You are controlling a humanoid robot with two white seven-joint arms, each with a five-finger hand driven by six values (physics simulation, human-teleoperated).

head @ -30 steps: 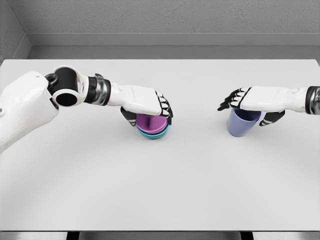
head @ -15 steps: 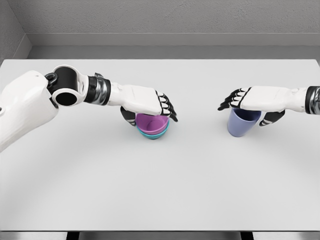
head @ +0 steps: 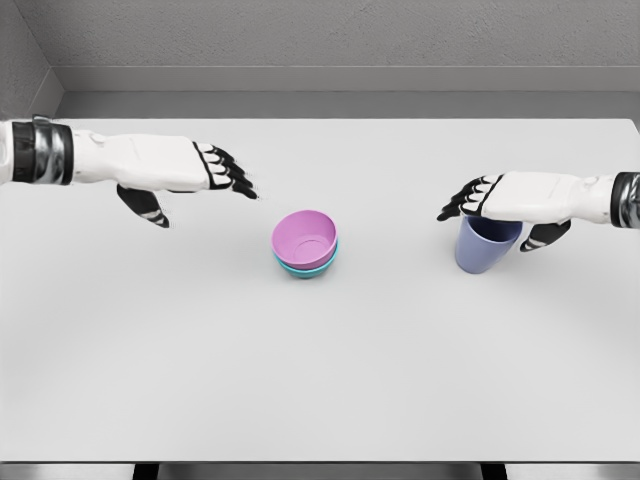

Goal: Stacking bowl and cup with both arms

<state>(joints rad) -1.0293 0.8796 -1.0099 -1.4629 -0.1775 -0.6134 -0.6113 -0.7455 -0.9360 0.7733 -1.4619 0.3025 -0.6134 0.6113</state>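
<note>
Nesting pink bowl (head: 305,236) in teal bowl (head: 310,268)

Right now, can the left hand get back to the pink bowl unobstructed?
Probably yes. The left hand hangs open up and to the left of the pink bowl, with only bare table between them; the right hand is over at the cup.

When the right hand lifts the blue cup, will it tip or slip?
The cup looks rigid and smooth, so it may slip. It is taller than wide and narrower at its base, so a sideways push could tip it. The right hand covers its rim.
</note>
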